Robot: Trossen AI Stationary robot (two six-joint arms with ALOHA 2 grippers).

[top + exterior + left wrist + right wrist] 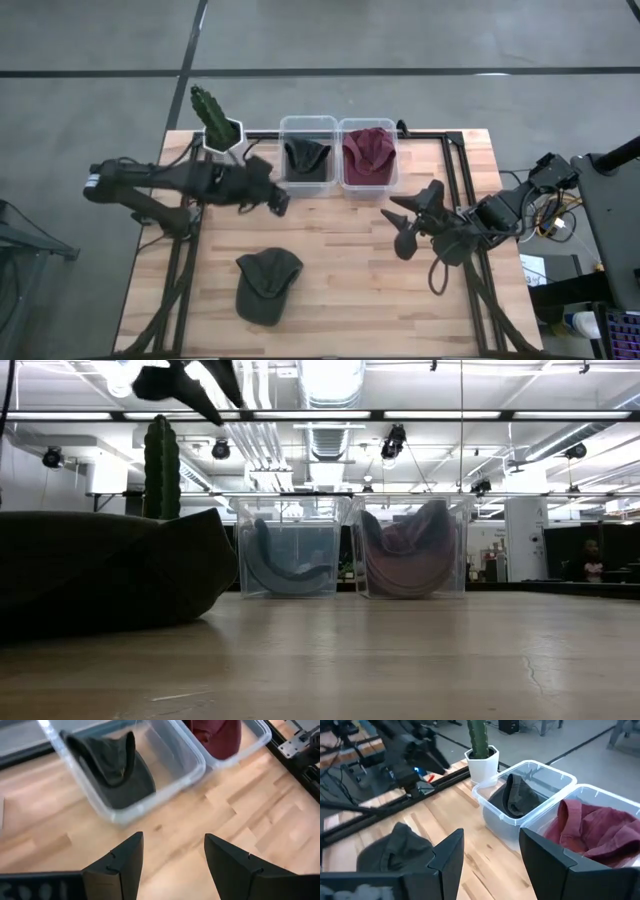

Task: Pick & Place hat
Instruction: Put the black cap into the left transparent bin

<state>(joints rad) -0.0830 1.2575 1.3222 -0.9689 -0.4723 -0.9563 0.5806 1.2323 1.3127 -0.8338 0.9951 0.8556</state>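
A dark green cap (266,285) lies flat on the wood table near its near edge, large at the left of the low view (110,575) and seen in the right wrist view (395,847). A second dark cap (306,156) sits in the left clear bin (308,125), a maroon cap (368,152) in the right clear bin (370,125). My left gripper (280,200) hovers open above the table, just in front of the left bin (125,812). My right gripper (405,222) hangs open over the table's right part, holding nothing.
A cactus in a white pot (215,125) stands at the far left corner beside the bins. Black frame rails (455,175) run along the table's right side. Bare wood lies between the green cap and the right gripper.
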